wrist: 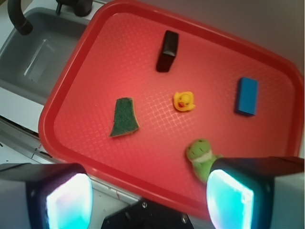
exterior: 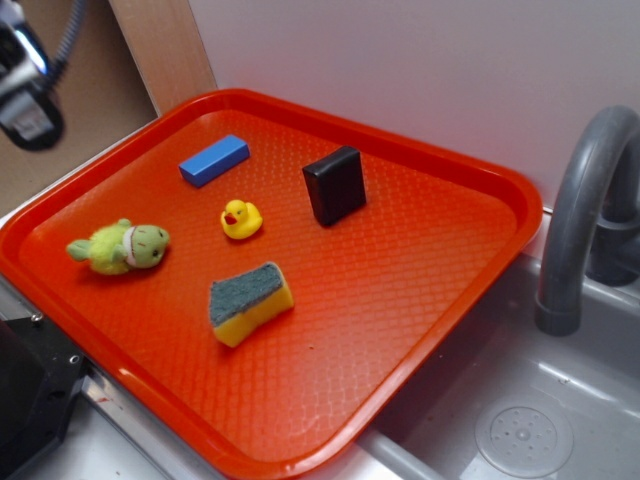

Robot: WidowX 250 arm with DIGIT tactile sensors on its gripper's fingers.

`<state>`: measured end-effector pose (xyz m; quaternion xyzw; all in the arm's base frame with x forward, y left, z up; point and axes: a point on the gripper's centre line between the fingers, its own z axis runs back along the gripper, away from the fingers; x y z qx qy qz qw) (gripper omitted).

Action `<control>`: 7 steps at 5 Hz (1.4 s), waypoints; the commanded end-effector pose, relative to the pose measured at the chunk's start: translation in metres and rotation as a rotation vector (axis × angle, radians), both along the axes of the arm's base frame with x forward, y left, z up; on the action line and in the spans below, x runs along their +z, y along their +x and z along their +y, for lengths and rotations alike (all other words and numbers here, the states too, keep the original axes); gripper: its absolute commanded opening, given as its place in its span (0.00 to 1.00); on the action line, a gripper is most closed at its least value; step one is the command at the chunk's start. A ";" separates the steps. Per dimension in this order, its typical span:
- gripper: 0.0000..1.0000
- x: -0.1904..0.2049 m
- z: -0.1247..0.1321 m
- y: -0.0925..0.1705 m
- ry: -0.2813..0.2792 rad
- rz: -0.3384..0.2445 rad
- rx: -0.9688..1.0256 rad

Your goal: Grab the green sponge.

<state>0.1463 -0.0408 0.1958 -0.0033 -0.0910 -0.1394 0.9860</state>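
The open fingers (wrist: 69,200) hide part of the plush toy (wrist: 202,155); the green sponge (wrist: 125,117) lies mid-left, untouched.

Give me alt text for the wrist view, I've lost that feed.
A green sponge lies left of centre on a red tray, untouched. The open pincer hovers above the near rim. Also on the tray: rubber duck, plush toy, blue block, black block.
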 end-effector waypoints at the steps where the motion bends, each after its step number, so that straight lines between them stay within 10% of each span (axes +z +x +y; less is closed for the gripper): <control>1: 1.00 -0.039 -0.009 0.013 -0.004 0.013 0.043; 7: 1.00 -0.137 -0.057 0.050 -0.064 -0.016 0.103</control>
